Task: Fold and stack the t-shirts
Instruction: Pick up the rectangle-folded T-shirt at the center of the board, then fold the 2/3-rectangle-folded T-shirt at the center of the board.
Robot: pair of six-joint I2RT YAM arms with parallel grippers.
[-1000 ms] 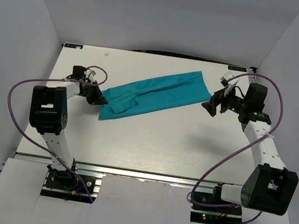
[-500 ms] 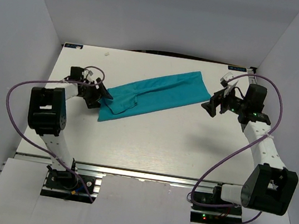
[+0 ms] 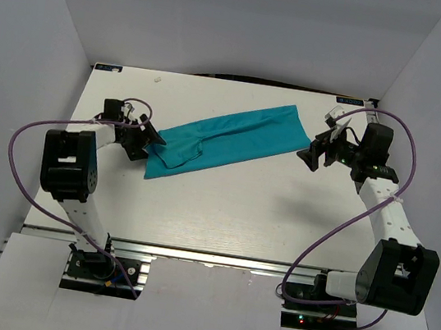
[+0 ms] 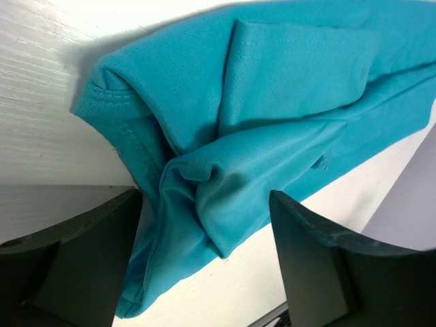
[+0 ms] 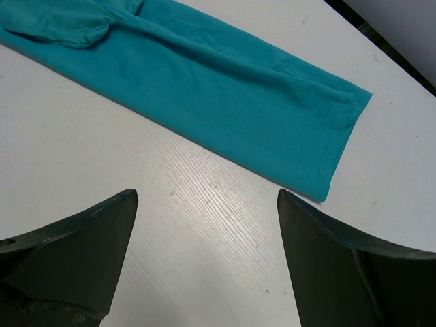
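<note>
White desk (image 3: pixel 221 215) between grey walls (image 3: pixel 226 16), teal t-shirt (image 3: pixel 229 137) a long diagonal strip mid-desk from overhead, my left gripper (image 4: pixel 204 231) spread apart around its bunched end, creases only my left wrist camera shows, my right gripper (image 5: pixel 208 231) wide apart, just short of the flat far end.

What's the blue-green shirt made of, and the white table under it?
The t-shirt looks like soft knit cloth, maybe cotton. It is matte, bunches into loose folds, and has stitched hems. The table looks like white painted or laminated board, perhaps wood, since fine grain lines show in its slightly shiny surface.
</note>
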